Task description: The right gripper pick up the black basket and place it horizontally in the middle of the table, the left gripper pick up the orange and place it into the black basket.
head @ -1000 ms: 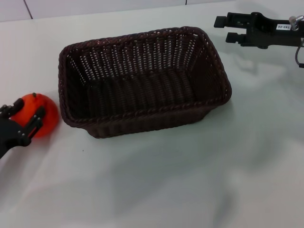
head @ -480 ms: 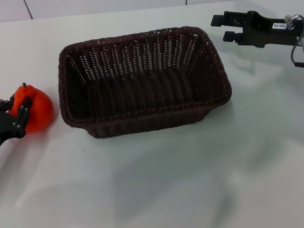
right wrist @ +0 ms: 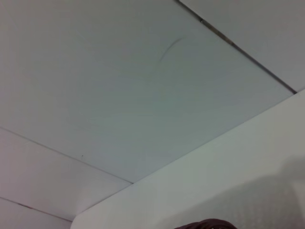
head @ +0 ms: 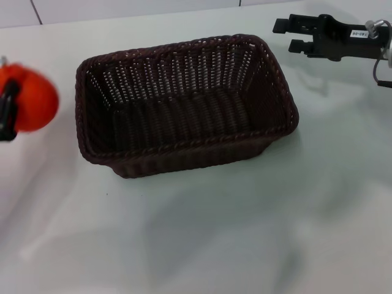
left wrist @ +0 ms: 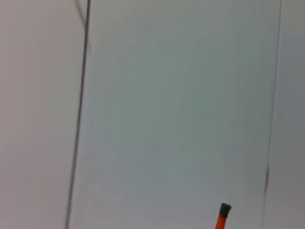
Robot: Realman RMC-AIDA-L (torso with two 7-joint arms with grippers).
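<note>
Only the head view shows left pincer [head: 7,110] clamping the orange [head: 33,104]; right pincer [head: 288,35] gapes, holding nothing.

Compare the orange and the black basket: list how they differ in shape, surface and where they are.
The orange is small, round and smooth; the black basket is large, rectangular and woven. The orange is bright and held by the left tool at the view's left edge; the basket is dark and rests on the table, nothing inside it.
</note>
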